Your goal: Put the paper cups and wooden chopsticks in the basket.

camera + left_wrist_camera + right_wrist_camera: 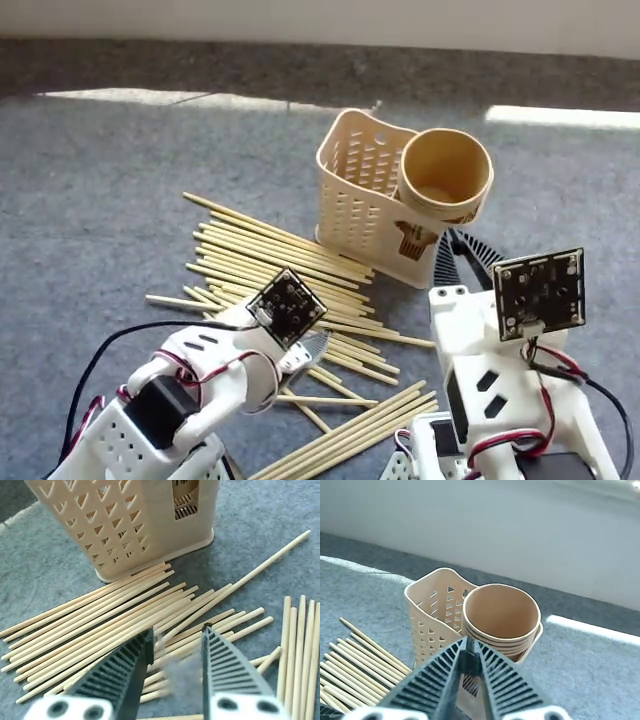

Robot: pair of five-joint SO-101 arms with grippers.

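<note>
The grey surface (pixel 100 180) carries everything. The high view takes in both arms and the whole spread. The left wrist view gives the foot of the basket close up, and the right wrist view gives the nested cup rims.

The basket (pixel 355 190) is cream plastic with triangular holes and stands upright towards the far side. A stack of tan paper cups (pixel 445 175) sits in it on the right arm's side, tilted and rising above the rim. In the right wrist view the cups (pixel 501 614) show several rims, one inside another.

The chopsticks (pixel 270 260) are pale wood. Most lie on the surface in a loose, roughly parallel sheaf from the basket's foot towards the left arm, with a smaller bundle nearer the arms.

The left pincer (pixel 177 629) hangs over the sheaf, moderately open, with nothing between its jaws. The right pincer (pixel 471 645) points at the basket from just beside it, jaws pressed together and gripping nothing visible.
</note>
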